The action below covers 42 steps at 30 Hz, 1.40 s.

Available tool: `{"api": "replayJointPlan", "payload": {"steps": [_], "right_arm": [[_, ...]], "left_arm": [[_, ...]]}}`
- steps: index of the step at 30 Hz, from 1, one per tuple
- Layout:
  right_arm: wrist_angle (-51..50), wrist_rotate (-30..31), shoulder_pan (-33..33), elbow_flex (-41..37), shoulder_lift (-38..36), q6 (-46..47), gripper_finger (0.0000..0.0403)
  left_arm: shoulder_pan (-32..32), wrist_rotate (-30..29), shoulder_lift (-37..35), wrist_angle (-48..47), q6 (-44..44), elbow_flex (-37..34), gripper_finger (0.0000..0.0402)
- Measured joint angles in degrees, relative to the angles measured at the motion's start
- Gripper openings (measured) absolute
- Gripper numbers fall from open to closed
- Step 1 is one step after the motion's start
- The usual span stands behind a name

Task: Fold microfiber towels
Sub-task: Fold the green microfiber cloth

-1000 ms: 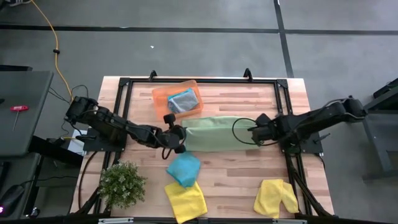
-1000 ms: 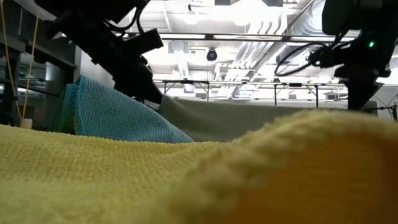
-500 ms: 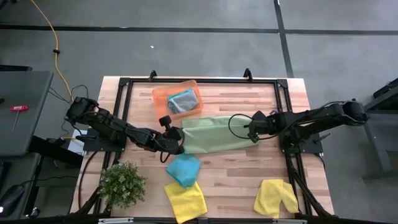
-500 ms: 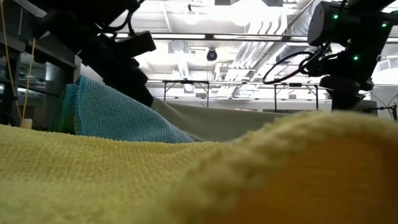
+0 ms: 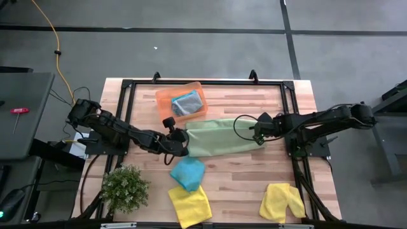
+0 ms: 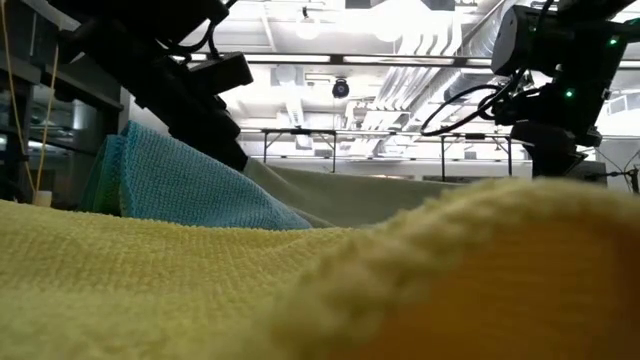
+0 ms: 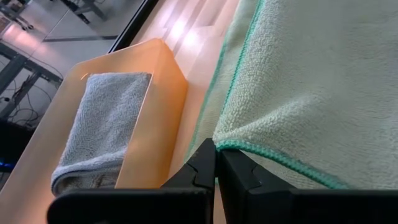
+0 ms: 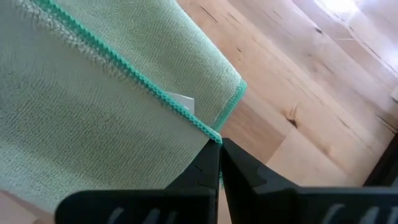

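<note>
Plant (image 5: 124, 186) sat at the bench's (image 5: 241, 184) front left corner, clear of the work. Left gripper (image 7: 216, 163) was clamped shut on the left corner of the light green towel (image 5: 219, 137), pinching right at the teal hem, raised above the wood. Just behind that corner, the orange tray (image 5: 166, 97) held a folded grey towel (image 5: 186, 102), likely the drop-off for finished ones. Green towel was stretched flat between the two arms at mid-bench, probably tensioned so the fold would land square. Right gripper (image 8: 220, 161) was closed on the opposite corner, again on the hem, beside a small white tag (image 8: 179, 101). Waiting near the front edge: a teal towel (image 5: 188, 172) touching a yellow towel (image 5: 190, 205) toward the left, and a second yellow towel (image 5: 282, 200) crumpled at the right, well apart from the others.
</note>
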Motion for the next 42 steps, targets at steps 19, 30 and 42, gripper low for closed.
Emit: {"api": "replayJointPlan", "payload": {"steps": [19, 30, 42], "right_arm": [[0.5, 3.3, 0.0, 0.0, 0.0, -0.1, 0.0000], [0.6, 4.8, 0.0, 0.0, 0.0, 0.0, 0.0000], [0.4, 4.8, 0.0, 0.0, 0.0, 0.3, 0.0000]], "left_arm": [[0.2, 0.3, 0.0, 0.0, 4.8, 0.0, 0.0003], [0.2, -0.3, 0.0, 0.0, 5.6, 0.0, 0.0009], [0.2, -1.2, 0.0, -0.1, 5.6, 0.0, 0.0027]]}}
